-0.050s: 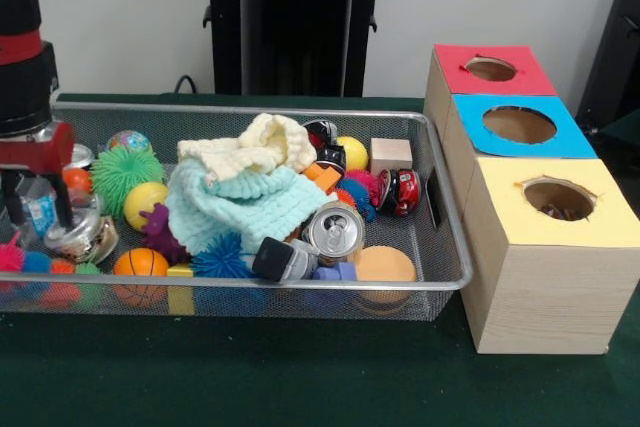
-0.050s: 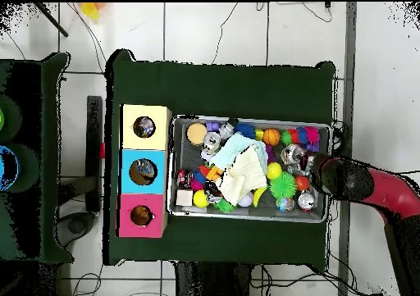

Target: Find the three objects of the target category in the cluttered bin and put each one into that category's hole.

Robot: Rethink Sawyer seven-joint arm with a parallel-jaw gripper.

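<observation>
Hovering my gripper (image 1: 35, 197) over bin (image 1: 445, 237) end w/ fingers spread, empty, prob lining up on silver bell (image 1: 80, 235).

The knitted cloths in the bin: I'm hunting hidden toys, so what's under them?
The cream cloth lies on the mint cloth. Peeking out at their edges: a purple spiky toy and a blue spiky ball. Anything beneath the middle is covered.

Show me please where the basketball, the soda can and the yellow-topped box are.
basketball (image 1: 140, 263): front view, on its orange front.
soda can (image 1: 333, 232): front view, on its silver top end.
yellow-topped box (image 1: 540, 297): front view, on its wooden front wall.
</observation>
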